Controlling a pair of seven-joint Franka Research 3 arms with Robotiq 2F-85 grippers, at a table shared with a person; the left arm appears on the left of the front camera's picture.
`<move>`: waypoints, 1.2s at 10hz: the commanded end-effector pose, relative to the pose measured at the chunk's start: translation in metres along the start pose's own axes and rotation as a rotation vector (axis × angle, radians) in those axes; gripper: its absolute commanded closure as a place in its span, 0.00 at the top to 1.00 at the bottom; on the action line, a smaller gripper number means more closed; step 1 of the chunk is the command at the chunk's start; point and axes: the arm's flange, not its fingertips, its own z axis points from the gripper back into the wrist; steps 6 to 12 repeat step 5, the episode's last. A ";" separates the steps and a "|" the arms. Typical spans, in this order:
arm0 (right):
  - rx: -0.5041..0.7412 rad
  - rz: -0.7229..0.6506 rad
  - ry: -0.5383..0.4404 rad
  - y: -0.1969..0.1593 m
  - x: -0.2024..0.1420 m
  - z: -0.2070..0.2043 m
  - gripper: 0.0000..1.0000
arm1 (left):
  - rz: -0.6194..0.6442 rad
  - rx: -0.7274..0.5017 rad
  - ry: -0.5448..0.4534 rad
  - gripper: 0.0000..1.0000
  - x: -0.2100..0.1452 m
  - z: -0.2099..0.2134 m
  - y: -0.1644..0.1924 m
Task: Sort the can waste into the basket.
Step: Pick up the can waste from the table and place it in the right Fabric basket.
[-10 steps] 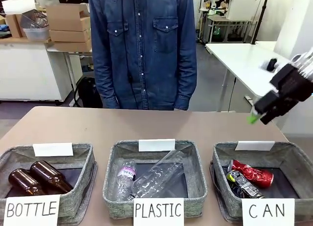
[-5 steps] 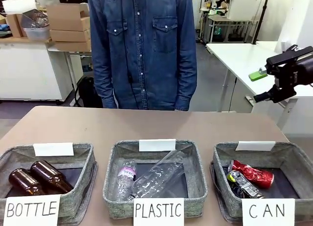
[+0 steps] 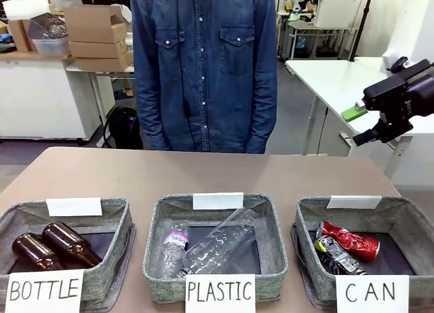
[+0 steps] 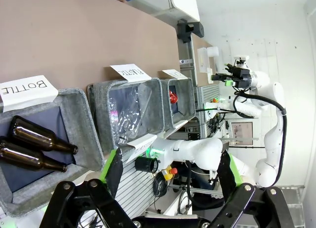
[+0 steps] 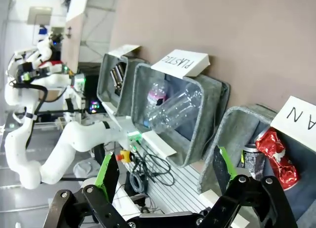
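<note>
Two dented cans lie inside the grey basket [image 3: 407,221] signed "CAN" at the front right: a red can [image 3: 349,240] and, beside it, a dark can [image 3: 336,253]. My right gripper [image 3: 358,125] hangs open and empty high above the table's far right edge, well above that basket. Its wrist view shows the red can [image 5: 276,154] and dark can [image 5: 249,159] in the basket [image 5: 232,134], to the right of the open fingers. My left gripper [image 4: 170,173] is open and empty, off the table's left end. From there the red can [image 4: 173,96] peeks out of the farthest basket.
A "PLASTIC" basket [image 3: 156,225] with clear bottles stands front centre. A "BOTTLE" basket [image 3: 122,221] with two brown bottles stands front left. A person in a denim shirt [image 3: 203,69] stands at the far side. Bare tabletop [image 3: 203,174] lies behind the baskets.
My right gripper has risen and turned from low over the table's right edge to higher up, still open. The person has shifted slightly to the right. The cans have not moved.
</note>
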 end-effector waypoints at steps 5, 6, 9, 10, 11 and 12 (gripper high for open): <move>0.004 0.026 0.003 -0.004 -0.002 0.002 1.00 | -0.016 -0.016 -0.001 1.00 0.000 0.000 -0.001; 0.004 0.026 0.003 -0.004 -0.002 0.002 1.00 | -0.016 -0.016 -0.001 1.00 0.000 0.000 -0.001; 0.004 0.026 0.003 -0.004 -0.002 0.002 1.00 | -0.016 -0.016 -0.001 1.00 0.000 0.000 -0.001; 0.004 0.026 0.003 -0.004 -0.002 0.002 1.00 | -0.016 -0.016 -0.001 1.00 0.000 0.000 -0.001; 0.004 0.026 0.003 -0.004 -0.002 0.002 1.00 | -0.016 -0.016 -0.001 1.00 0.000 0.000 -0.001; 0.004 0.026 0.003 -0.004 -0.002 0.002 1.00 | -0.016 -0.016 -0.001 1.00 0.000 0.000 -0.001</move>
